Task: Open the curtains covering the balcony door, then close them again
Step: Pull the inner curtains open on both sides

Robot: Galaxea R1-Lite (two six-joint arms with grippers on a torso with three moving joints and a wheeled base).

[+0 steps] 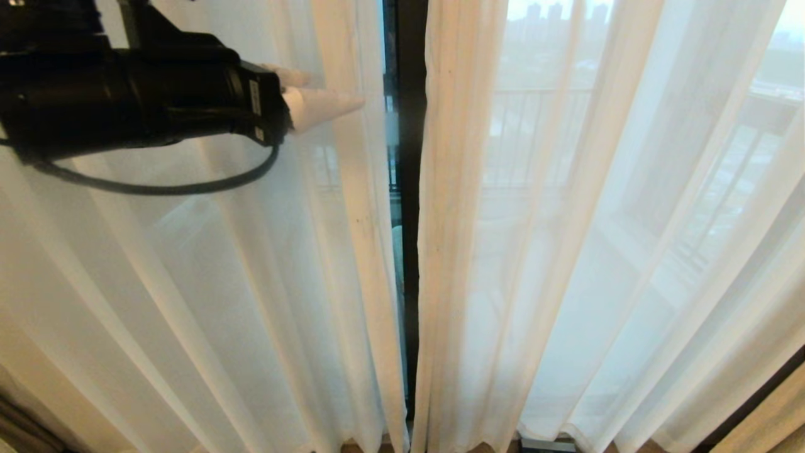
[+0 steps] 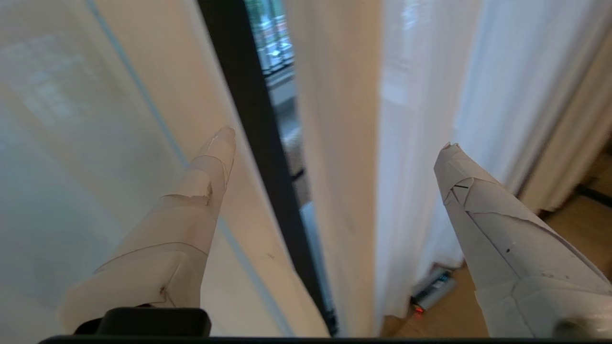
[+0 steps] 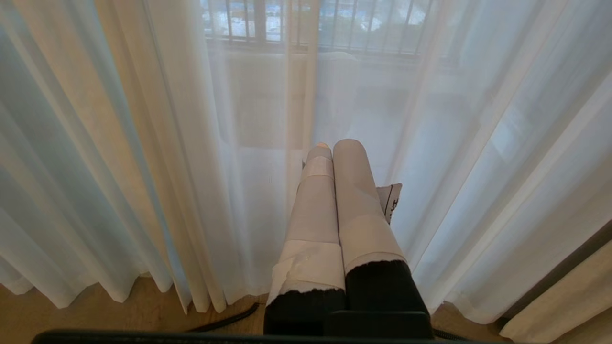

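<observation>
The curtains' thin white sheers hang in two panels, left [image 1: 251,264] and right [image 1: 566,251], with a narrow gap between them. The balcony door's dark frame [image 1: 412,189] shows in that gap. My left gripper [image 1: 336,88] is raised at the left panel's inner edge, open wide and clamping nothing. In the left wrist view both fingers stand in front of the sheer fabric. The frame [image 2: 248,119] and a sheer edge [image 2: 334,143] lie between them. My right gripper [image 3: 332,145] is shut and empty, low before the sheers [image 3: 143,143].
Heavy beige drape shows at the lower right [image 1: 767,415] and beside the sheers [image 2: 564,157]. A small device with a red light [image 2: 432,291] lies on the wooden floor at the curtain's foot. A black cable [image 3: 224,320] runs there. Balcony railing bars [image 3: 311,24] show outside.
</observation>
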